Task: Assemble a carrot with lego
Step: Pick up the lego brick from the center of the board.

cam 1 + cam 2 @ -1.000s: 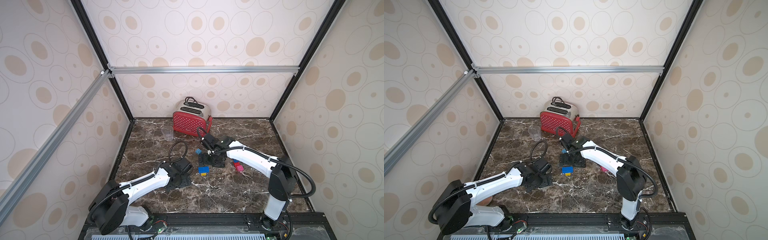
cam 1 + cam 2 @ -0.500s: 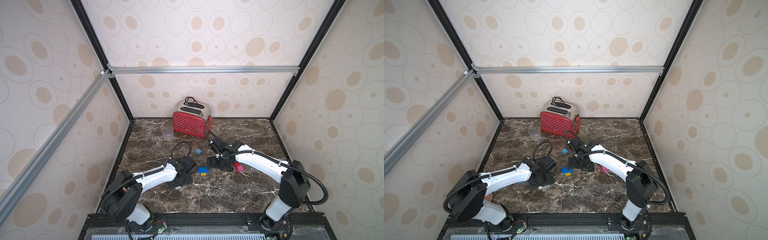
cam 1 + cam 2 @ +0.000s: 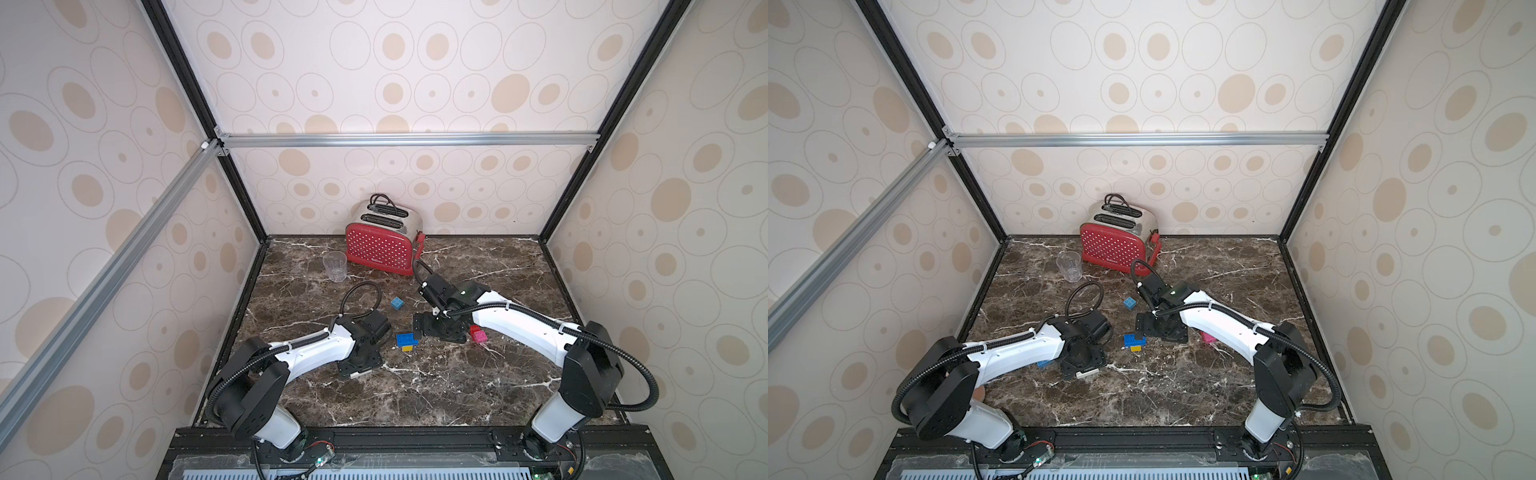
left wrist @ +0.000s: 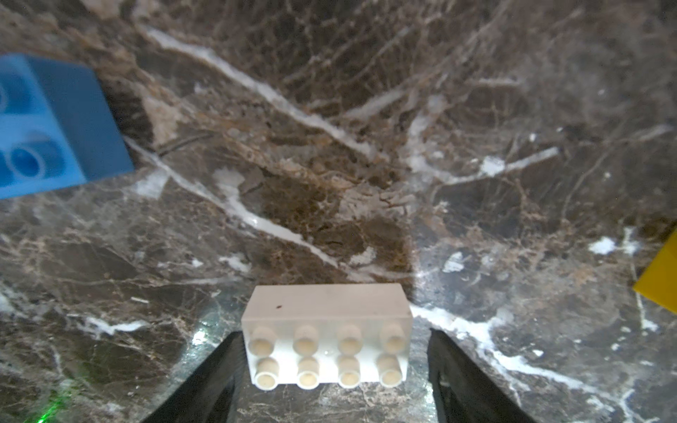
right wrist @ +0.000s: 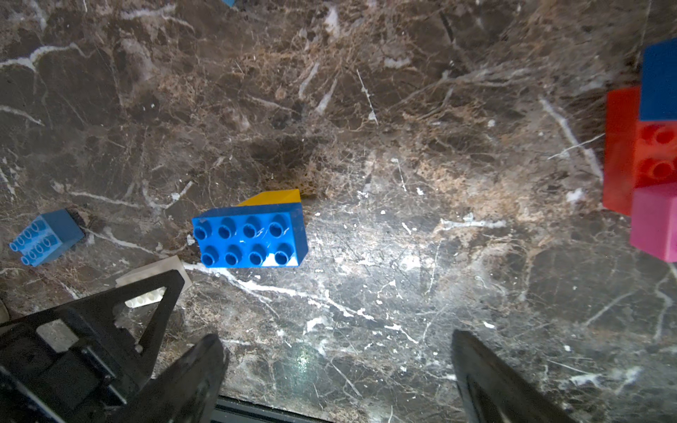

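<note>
Jaws on my left gripper (image 4: pixel 333 333) stood spread around the white brick (image 4: pixel 326 304), near the blue-yellow stack (image 5: pixel 249 238); I saw my right gripper (image 5: pixel 335 335) gaping empty beside that stack.

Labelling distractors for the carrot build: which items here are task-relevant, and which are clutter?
Job:
white brick
blue-on-yellow stack
near blue brick
far blue brick
red-blue-pink cluster

Lying about:
toaster
clear cup

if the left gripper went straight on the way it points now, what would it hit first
The white brick, lying between the left gripper's open jaws, right at their tips. Past it comes only the marble tabletop; how near is hard to judge from the wrist view.
</note>
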{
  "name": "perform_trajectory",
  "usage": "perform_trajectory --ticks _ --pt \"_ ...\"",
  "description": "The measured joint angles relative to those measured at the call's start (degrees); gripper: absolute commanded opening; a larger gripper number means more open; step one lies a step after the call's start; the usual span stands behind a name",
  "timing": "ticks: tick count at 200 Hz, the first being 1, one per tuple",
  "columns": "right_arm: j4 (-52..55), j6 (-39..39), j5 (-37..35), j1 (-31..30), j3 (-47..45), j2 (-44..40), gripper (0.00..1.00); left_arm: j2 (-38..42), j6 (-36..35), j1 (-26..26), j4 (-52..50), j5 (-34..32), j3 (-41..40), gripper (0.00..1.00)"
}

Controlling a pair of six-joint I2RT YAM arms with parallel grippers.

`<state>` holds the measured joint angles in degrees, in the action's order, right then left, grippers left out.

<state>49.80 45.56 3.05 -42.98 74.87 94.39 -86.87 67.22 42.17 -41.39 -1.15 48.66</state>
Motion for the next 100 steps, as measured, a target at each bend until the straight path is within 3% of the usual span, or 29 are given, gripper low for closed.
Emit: perform_trajectory --ticks 100 --pt "-1.3 0.0 0.2 0.2 -1.2 -1.2 0.99 -1.0 -0.9 -0.4 0.2 0.7 -0.1 0.67"
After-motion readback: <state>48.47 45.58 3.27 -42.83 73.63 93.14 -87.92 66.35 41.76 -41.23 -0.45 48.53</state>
